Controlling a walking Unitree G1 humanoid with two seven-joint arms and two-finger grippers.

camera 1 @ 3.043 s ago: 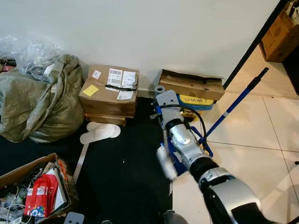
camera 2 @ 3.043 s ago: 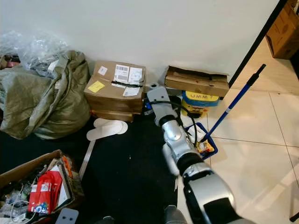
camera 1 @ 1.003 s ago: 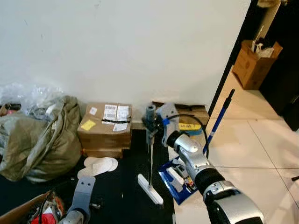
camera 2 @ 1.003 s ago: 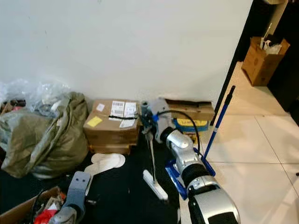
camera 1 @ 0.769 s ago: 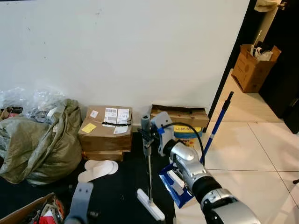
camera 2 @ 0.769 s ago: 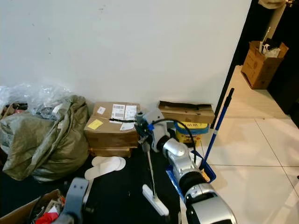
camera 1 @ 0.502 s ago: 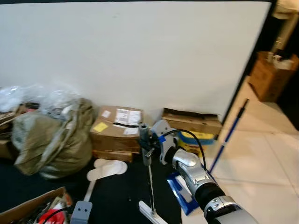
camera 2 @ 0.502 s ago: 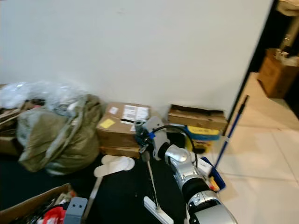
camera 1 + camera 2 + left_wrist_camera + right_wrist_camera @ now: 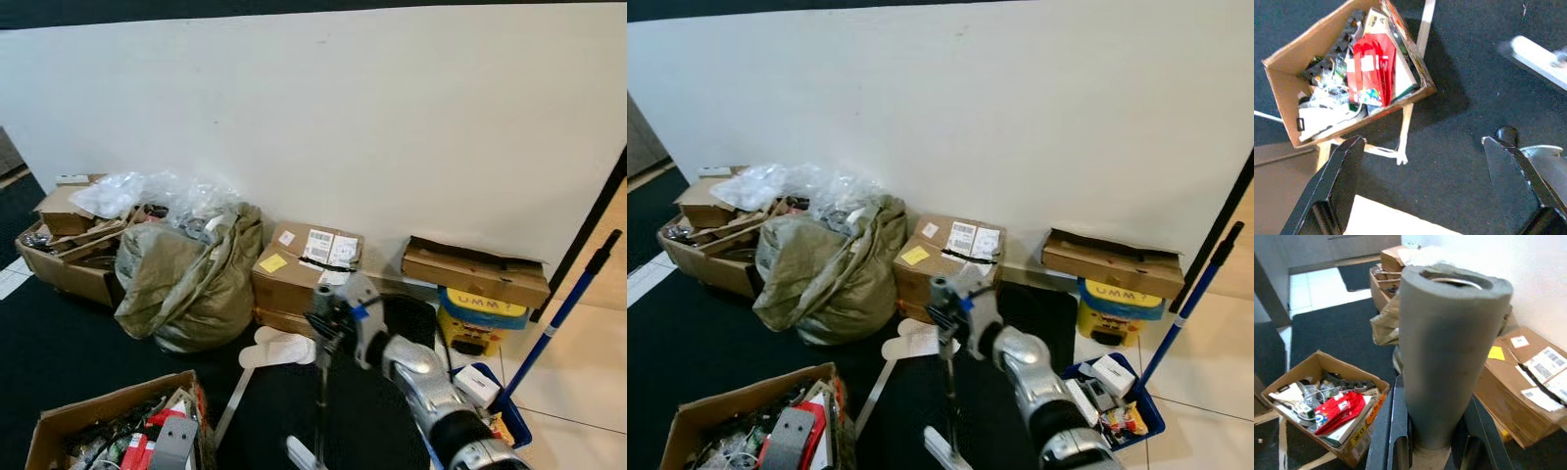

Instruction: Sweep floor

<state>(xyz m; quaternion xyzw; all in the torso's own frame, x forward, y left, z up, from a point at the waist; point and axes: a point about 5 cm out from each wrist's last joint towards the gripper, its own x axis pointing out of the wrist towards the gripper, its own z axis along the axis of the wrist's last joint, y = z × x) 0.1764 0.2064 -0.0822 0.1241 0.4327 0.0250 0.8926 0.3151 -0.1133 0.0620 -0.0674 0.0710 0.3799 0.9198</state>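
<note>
A broom stands upright on the black carpet. My right gripper is shut on its grey foam handle, and the thin shaft runs down to the white head. A blue dustpan holding litter sits to the right on the tile, its long blue handle leaning up toward the wall's edge. Low at my left side, my left gripper is open over the carpet with nothing between its fingers.
An open cardboard box with red packets lies at front left. A green sack, taped boxes, white slippers, a flat box on a yellow tub line the wall. More boxes stand far left.
The camera has swung left and risen, bringing the far-left boxes into view. My right gripper has kept the broom upright, carrying it left away from the dustpan.
</note>
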